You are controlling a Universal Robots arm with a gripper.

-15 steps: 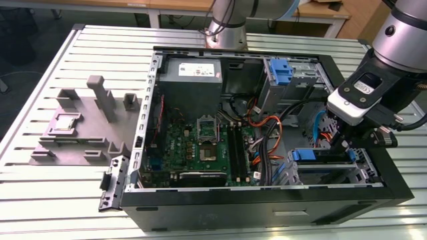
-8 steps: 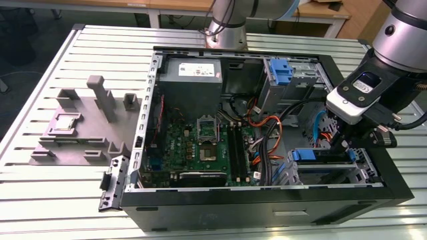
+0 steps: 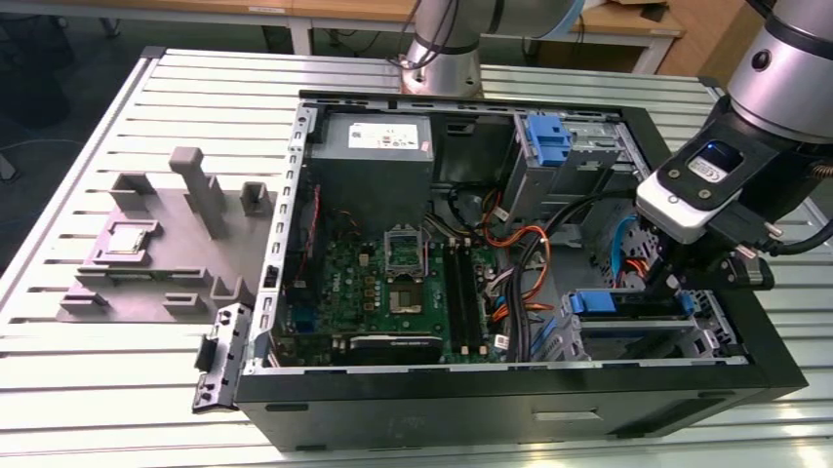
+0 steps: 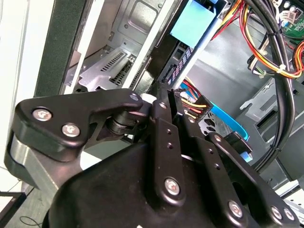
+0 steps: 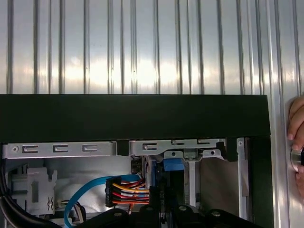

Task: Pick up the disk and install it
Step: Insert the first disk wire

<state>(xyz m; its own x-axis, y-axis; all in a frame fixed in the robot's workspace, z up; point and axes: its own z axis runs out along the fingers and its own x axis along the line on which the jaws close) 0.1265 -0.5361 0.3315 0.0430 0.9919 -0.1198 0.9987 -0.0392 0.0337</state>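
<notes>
On the slatted desk [image 3: 78, 380], the gripper [image 3: 686, 283] sits low inside the open computer case [image 3: 521, 409]; its grip state can't be told.

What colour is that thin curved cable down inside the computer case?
Light blue cable, seen best in the first wrist view.

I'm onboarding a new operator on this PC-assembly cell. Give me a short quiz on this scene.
1. True or false: the computer case lies with its side open, its boards and cables showing.
2. Where is the gripper? A: over the grey fixture. B: down inside the case, at the exterior view's right. C: above the power supply.
3. Fill in: in the first wrist view, a person's ___ shows beside the case.
Key: 1 true; 2 B; 3 hand.
</notes>
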